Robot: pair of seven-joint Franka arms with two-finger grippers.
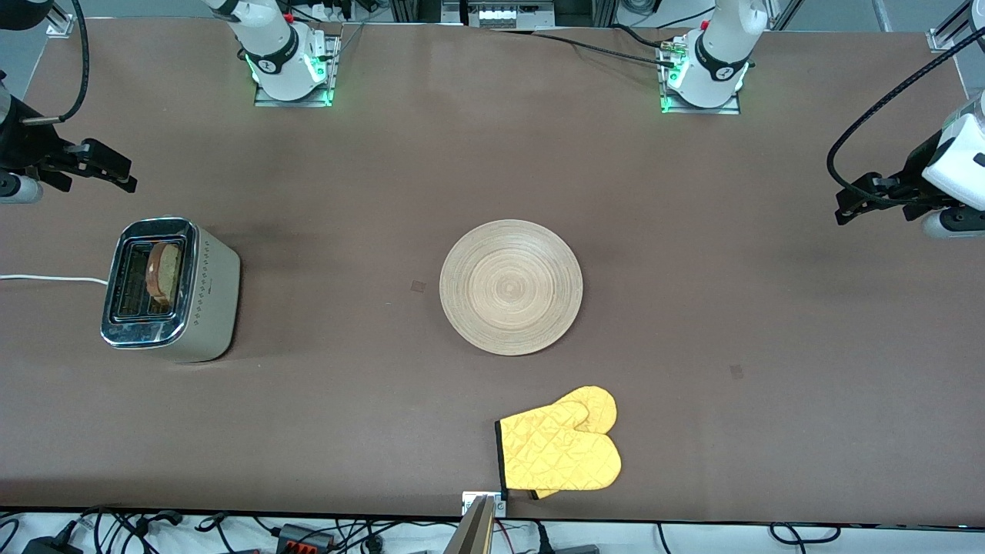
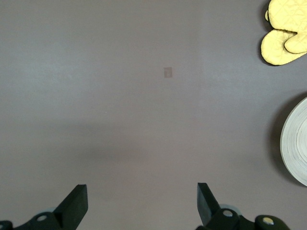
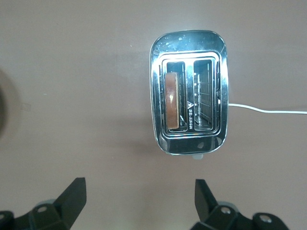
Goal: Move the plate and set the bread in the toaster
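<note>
Glossy chrome-topped toaster [image 1: 171,288], matt ring-grained wooden plate [image 1: 511,287], quilted yellow cloth mitt [image 1: 562,450], smooth matt brown table [image 1: 692,308]

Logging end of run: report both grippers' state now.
Left gripper: open, holding nothing, over bare table toward the left arm's end.
Right gripper: open, holding nothing, near the shiny silver and cream toaster.

front view: high, facing the arms' bases at 12 o'clock, whole bench [image 1: 369,169]
wrist views: straight down; the right shares the toaster [image 3: 188,92]
</note>
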